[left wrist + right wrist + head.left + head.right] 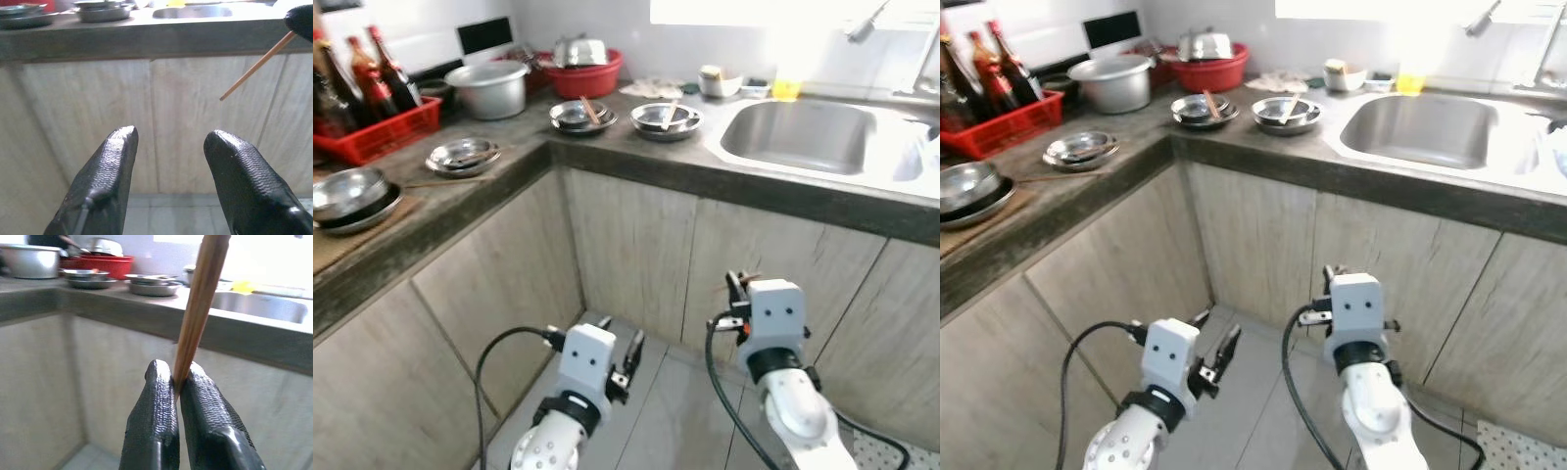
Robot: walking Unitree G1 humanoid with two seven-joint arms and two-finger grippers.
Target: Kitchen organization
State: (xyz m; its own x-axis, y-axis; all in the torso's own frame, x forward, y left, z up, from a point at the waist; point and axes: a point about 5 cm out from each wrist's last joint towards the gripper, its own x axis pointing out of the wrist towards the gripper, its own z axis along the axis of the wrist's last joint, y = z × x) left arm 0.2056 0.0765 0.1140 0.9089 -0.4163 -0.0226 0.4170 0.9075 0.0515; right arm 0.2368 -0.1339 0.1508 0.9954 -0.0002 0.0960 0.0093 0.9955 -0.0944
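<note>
Our right gripper (173, 382) has its two black fingers pressed together on a thin wooden stick, most likely chopsticks (200, 308), pinched partway along so that part of the length stands up past the fingertips and a good length sticks out below. It hangs in front of the cabinet doors (636, 255), below the countertop (636, 162) and near the sink (803, 132). Our left gripper (168, 147) sits lower and further left with its fingers spread apart and nothing between them, pointed at the same cabinet fronts; the tip of the stick crosses the corner of its wrist view.

On the counter we see steel bowls (666, 117) by the sink, one with a utensil already resting across it, a second pair of bowls (579, 116) just beside, more stacked plates (462, 155) along the left run, a large pot (489, 88), a red basin (587, 73) and a red crate of bottles (367, 117).

We judge the step to be carrying the stick to where it belongs up on the counter or in the sink. To do it well, we lift the wrist well above the counter edge before moving forward, since a free end could catch the lip. We keep the pinch firm, as a round stick can swivel between the pads. We release only once it lies low over its resting place.
</note>
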